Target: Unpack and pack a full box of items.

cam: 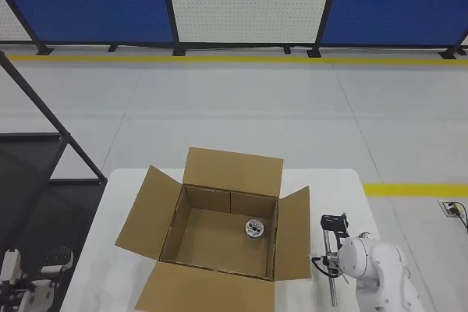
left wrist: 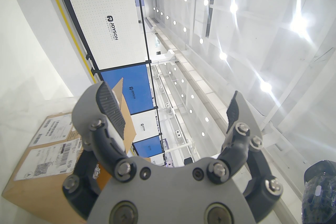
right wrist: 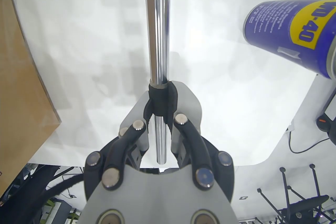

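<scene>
A white table point(cam: 331, 191) with rounded corners is seen. 1 open cardboard box point(cam: 234, 168) is set directly on it, about midway across, with all 4 flaps folded outward. Bare table top is left to either side of the box and behind it. 1 blue and yellow spray can point(right wrist: 288, 33) is found on the table top well apart from the box, near a table corner; whether it stands or lies cannot be told.

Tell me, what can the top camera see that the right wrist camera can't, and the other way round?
Top view: the inside of the box, with a small round thing on its floor. Right wrist view: a blue spray can, and, close up, the right gripper shut on a metal rod. Both: the brown box's side, the white table and the rod.
</scene>
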